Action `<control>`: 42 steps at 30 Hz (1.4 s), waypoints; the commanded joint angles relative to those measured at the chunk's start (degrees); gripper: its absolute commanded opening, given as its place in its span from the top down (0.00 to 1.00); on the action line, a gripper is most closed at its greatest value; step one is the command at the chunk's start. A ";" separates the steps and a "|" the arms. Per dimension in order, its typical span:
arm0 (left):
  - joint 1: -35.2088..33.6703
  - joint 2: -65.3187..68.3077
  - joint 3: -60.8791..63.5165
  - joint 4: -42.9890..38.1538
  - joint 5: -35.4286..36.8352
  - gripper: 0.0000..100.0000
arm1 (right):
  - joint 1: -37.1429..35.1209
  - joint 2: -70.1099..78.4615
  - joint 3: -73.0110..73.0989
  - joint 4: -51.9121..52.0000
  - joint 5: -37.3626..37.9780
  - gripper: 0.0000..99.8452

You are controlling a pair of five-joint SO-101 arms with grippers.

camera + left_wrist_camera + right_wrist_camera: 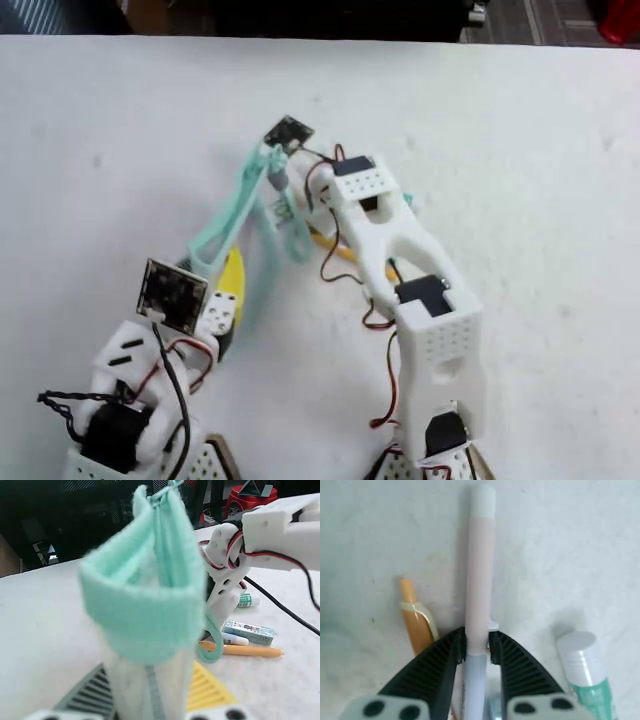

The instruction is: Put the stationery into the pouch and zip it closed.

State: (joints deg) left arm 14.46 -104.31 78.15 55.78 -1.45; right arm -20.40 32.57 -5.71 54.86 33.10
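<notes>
Mint pouch [150,595] held up, mouth end high, clamped in L gripper [150,692]. I see R gripper [477,647] pinched on pink-white pen [479,580], down at table [570,540]. Orange pen [417,625] just beside one finger, glue stick [585,675] near the other.

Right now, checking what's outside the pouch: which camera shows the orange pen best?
The left wrist view: the orange pen lies nearly full length on the table. The right wrist view shows its clip end beside the right gripper; the high view, a sliver under the right arm.
</notes>
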 commanded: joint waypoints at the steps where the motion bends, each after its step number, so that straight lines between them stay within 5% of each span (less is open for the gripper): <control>1: 0.40 -0.48 -0.26 -0.53 -0.70 0.98 | 0.66 0.04 -0.62 1.27 0.09 0.98; 10: 0.22 -0.48 -0.26 -0.53 -0.70 0.98 | 0.84 -4.09 -0.88 1.98 0.09 0.98; 31: 0.22 -0.48 -0.26 -0.53 -0.70 0.98 | 0.48 -50.07 -0.53 17.63 -0.18 0.98; 42: 0.22 -0.48 -0.26 -0.62 -0.97 0.98 | -3.12 -66.42 -0.44 24.75 -10.81 0.98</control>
State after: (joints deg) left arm 14.46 -104.31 78.15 55.78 -1.63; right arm -22.24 -29.58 -5.36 78.77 23.34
